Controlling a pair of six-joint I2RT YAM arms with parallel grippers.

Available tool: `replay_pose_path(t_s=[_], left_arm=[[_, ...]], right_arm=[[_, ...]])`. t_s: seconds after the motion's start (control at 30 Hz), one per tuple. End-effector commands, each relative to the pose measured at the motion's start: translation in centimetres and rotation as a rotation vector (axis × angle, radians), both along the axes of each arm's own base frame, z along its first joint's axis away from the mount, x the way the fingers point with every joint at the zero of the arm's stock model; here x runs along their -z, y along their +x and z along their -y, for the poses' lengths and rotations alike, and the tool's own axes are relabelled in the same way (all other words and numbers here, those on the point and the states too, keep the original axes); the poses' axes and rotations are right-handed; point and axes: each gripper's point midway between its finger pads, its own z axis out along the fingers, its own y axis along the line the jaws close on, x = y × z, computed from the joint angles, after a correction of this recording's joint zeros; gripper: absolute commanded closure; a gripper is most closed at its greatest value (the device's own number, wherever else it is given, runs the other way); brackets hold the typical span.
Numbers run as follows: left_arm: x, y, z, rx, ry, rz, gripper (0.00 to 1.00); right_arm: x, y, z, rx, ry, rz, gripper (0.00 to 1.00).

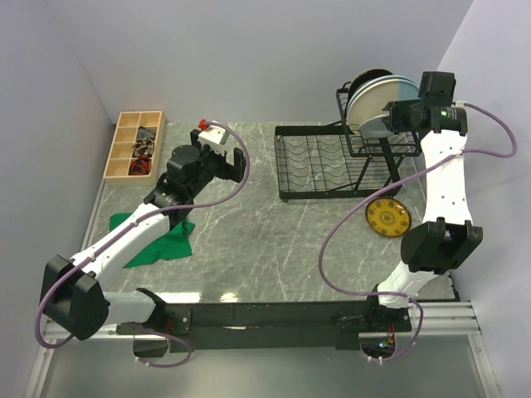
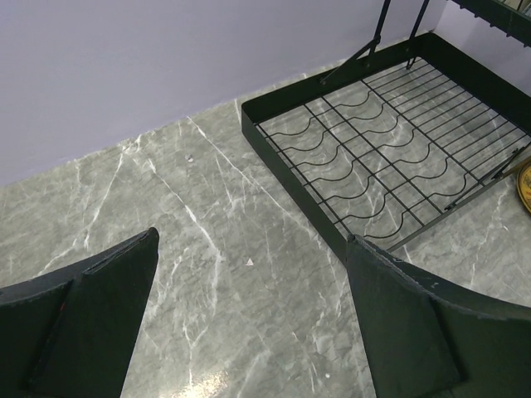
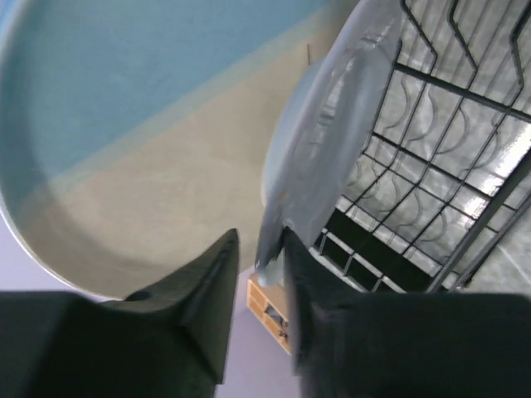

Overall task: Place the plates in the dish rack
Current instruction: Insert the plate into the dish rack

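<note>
Nearly done, by the look of it: several plates (image 1: 375,95) stand on edge in the rack's (image 1: 323,162) upper basket near the table's (image 1: 249,249) far right corner. Only a yellow plate (image 1: 387,217) lies unloaded by the right edge. The right wrist view shows the right gripper (image 3: 261,249) astride a pale plate's (image 3: 332,124) rim, jaws slightly parted and not clamping. The left gripper (image 2: 253,240) hangs wide open and empty at mid-table.

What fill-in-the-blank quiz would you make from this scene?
The upright plates stand in the dish rack's ___ basket.
One ___ plate lies flat on the table.
The green cloth lies under the ___ arm.
Missing words: upper, yellow, left.
</note>
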Motion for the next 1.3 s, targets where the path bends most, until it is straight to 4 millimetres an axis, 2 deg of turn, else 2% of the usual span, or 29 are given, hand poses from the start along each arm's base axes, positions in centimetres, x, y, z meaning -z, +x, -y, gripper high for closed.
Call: replay_pose_path(t_s=[0.0, 0.2, 0.23, 0.4, 0.47, 0.5, 0.73, 0.97, 1.27], left_arm=[[-3.3, 0.5, -0.1, -0.015, -0.059, 0.064, 0.01], [-3.4, 0.4, 0.0, -0.014, -0.062, 0.062, 0.01], [-3.4, 0.3, 0.0, -0.014, -0.062, 0.062, 0.0], [-3.4, 0.3, -0.1, -0.012, -0.065, 0.064, 0.01], [-3.5, 0.2, -0.1, -0.012, -0.067, 0.067, 0.01], [-3.6, 0.2, -0.2, -0.012, -0.067, 0.068, 0.01], [-3.8, -0.3, -0.5, -0.019, -0.077, 0.068, 0.0], [-3.7, -0.7, -0.7, -0.022, -0.094, 0.062, 0.01], [-3.9, -0.8, -0.8, -0.022, -0.092, 0.066, 0.0]], right_arm=[[-2.4, 1.3, -0.3, -0.02, -0.017, 0.106, 0.61], [-2.8, 1.5, -0.5, -0.041, -0.021, 0.132, 0.52], [-3.1, 1.5, -0.5, -0.05, -0.026, 0.143, 0.47], [-4.2, 1.5, -0.9, -0.085, -0.039, 0.19, 0.35], [-4.6, 1.5, -1.0, -0.092, -0.042, 0.207, 0.23], [-4.5, 1.6, -0.9, -0.098, -0.049, 0.214, 0.0], [-4.3, 1.6, -0.7, -0.109, -0.059, 0.228, 0.0], [-6.7, 2.2, -1.1, -0.212, -0.145, 0.368, 0.0], [-6.8, 1.5, -1.5, -0.246, -0.184, 0.405, 0.0]])
